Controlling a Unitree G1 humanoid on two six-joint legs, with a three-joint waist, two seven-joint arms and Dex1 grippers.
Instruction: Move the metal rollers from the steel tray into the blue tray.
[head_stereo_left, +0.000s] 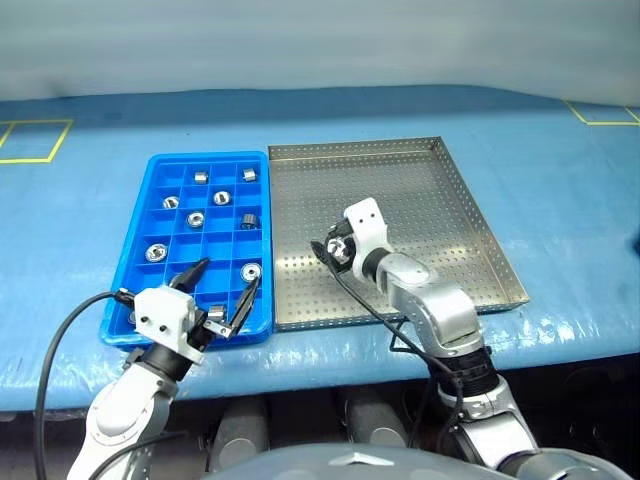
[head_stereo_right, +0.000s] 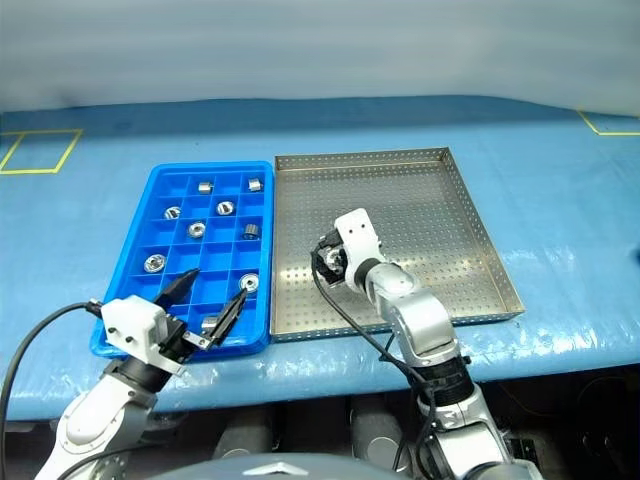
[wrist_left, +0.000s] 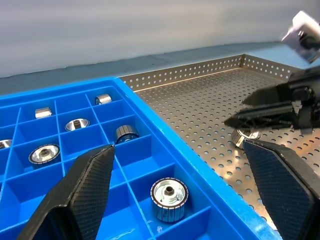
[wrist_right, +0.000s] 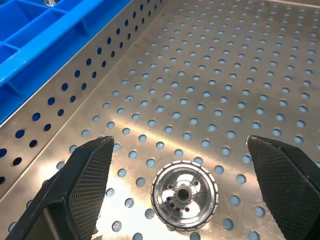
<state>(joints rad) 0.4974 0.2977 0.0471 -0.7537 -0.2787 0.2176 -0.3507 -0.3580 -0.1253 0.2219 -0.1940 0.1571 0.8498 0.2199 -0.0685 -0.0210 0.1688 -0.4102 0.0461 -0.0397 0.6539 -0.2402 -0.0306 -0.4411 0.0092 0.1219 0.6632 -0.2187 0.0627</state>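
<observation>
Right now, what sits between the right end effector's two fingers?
One metal roller lying on the steel tray, untouched between the open fingers, seen in the right wrist view.

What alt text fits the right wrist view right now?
The right gripper hangs open over the steel tray, one metal roller lying flat on the perforated floor between its jaws, untouched. The blue tray borders the steel tray's holed wall.
</observation>
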